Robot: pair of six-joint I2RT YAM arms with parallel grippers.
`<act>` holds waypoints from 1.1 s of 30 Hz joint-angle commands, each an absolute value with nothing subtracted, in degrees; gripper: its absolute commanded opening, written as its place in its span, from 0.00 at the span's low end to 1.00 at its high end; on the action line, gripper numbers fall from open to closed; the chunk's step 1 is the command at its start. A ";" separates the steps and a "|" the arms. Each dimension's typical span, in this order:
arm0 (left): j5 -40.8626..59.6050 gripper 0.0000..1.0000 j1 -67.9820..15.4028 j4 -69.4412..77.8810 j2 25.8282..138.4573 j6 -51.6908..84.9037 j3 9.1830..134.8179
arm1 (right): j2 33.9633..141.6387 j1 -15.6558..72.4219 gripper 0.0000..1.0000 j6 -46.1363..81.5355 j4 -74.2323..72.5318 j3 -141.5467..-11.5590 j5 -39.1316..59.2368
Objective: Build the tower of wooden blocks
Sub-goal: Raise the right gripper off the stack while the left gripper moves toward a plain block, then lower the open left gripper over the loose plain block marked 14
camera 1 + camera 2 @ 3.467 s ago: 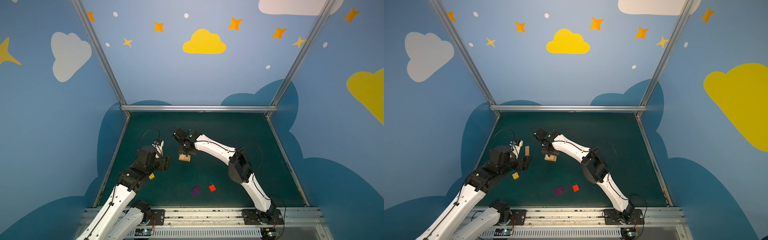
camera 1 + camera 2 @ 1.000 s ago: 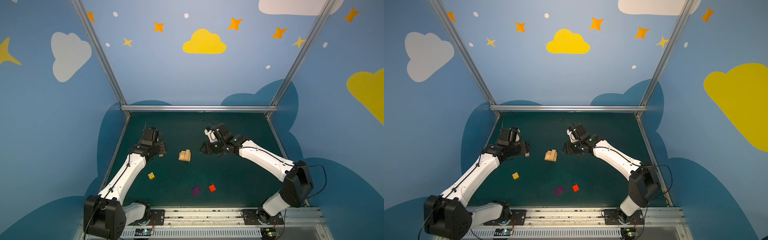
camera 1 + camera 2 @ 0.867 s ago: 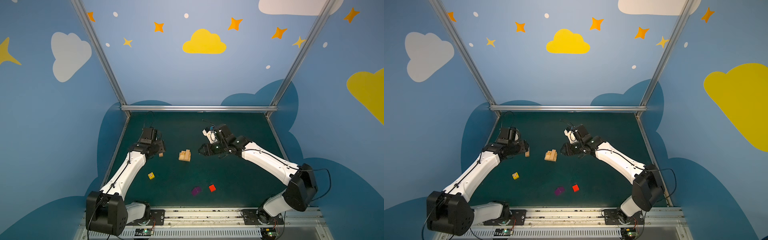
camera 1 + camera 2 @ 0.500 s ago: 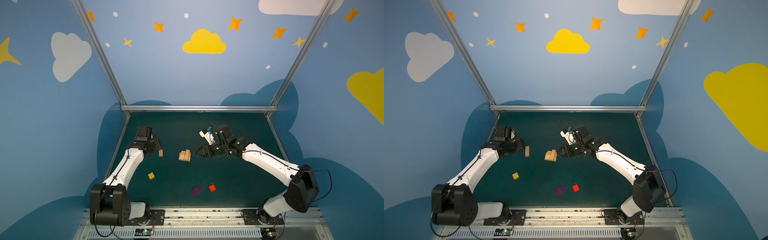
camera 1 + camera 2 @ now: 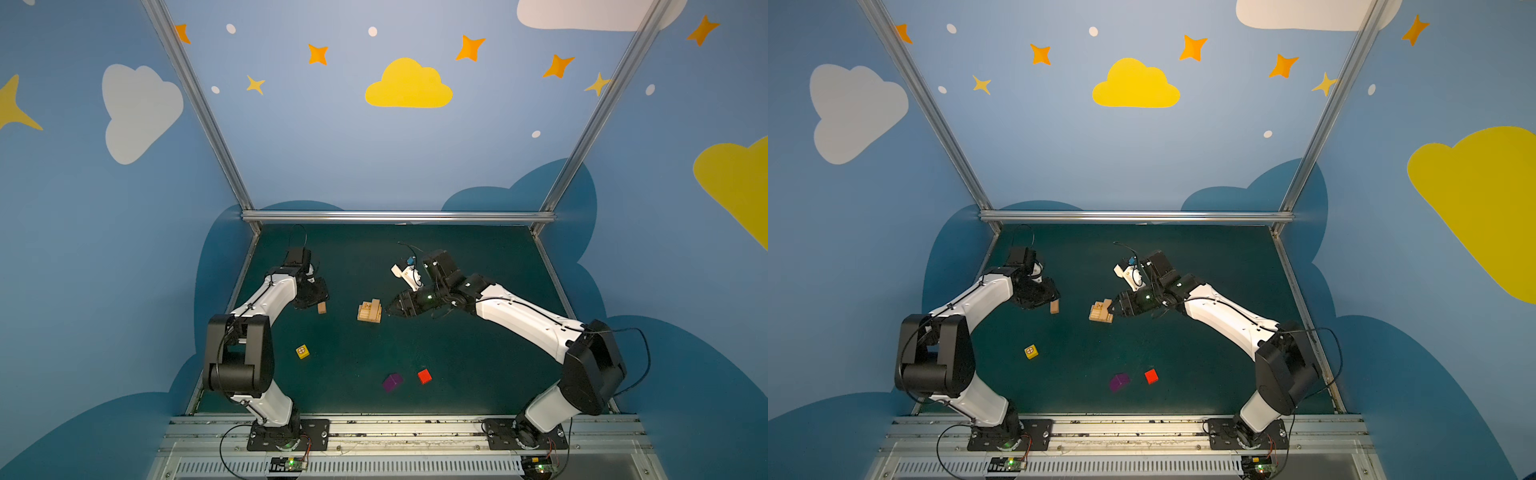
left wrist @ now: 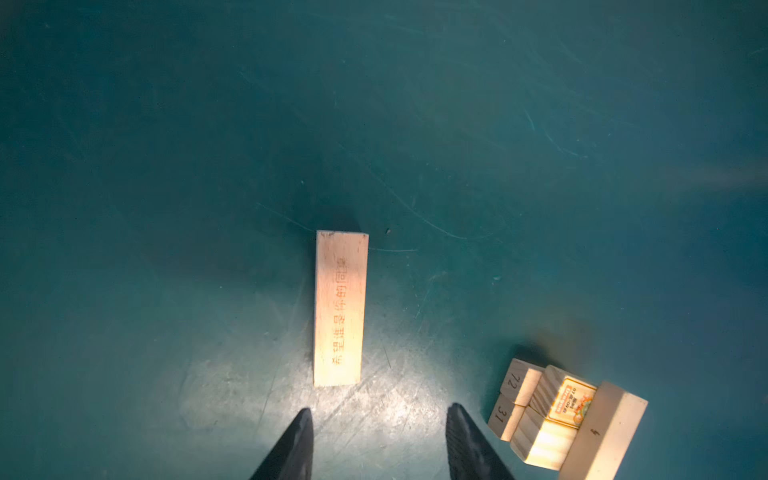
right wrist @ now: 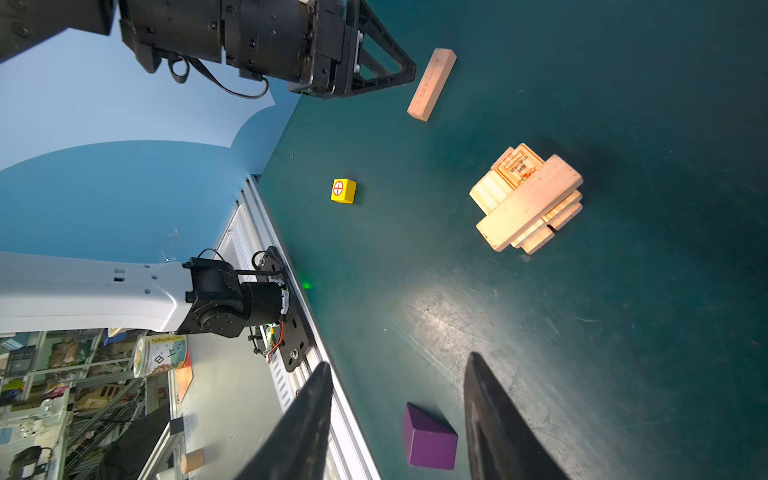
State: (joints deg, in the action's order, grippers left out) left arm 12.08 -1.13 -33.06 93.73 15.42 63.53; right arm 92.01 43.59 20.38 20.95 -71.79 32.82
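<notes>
Left hand (image 6: 380, 409) has moved in toward the printed plank (image 6: 340, 309), which lies flat on the bench (image 6: 166, 166) just ahead of it. Jaws half-open, empty. Right hand (image 7: 400, 360) is now beside the tower (image 7: 528, 199), open, empty. Grip plank mid-length across narrow sides, place square.

Blue walls (image 5: 374, 166) painted with yellow and white clouds (image 5: 409, 85) and orange stars (image 5: 470, 46) closed in the dark green surface (image 5: 478, 365) on three sides. Aluminium posts (image 5: 197, 104) stood at the far corners; a metal rail (image 5: 395, 430) ran along the near edge.
</notes>
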 commanded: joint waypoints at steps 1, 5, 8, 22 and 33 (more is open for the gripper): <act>10.02 0.55 -0.96 -36.31 94.80 14.82 66.42 | 93.28 43.41 0.47 20.70 20.93 -74.82 35.30; 6.88 0.56 -1.31 -37.31 95.77 13.55 69.02 | 93.91 43.28 0.46 19.73 21.72 -76.11 35.52; 7.13 0.56 -1.25 -35.60 96.53 13.86 67.58 | 94.62 43.15 0.47 19.44 21.55 -76.31 35.80; 7.85 0.54 -1.85 -39.08 102.06 11.94 70.64 | 99.22 43.07 0.45 20.37 21.41 -78.82 38.19; 7.23 0.46 -1.68 -40.19 105.29 10.99 71.50 | 99.23 43.25 0.43 19.43 21.07 -78.26 39.19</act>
State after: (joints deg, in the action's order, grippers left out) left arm 8.36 -1.78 -38.54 104.84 11.99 70.39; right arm 99.29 43.27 20.51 20.84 -77.65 38.22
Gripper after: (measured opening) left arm 0.464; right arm 0.433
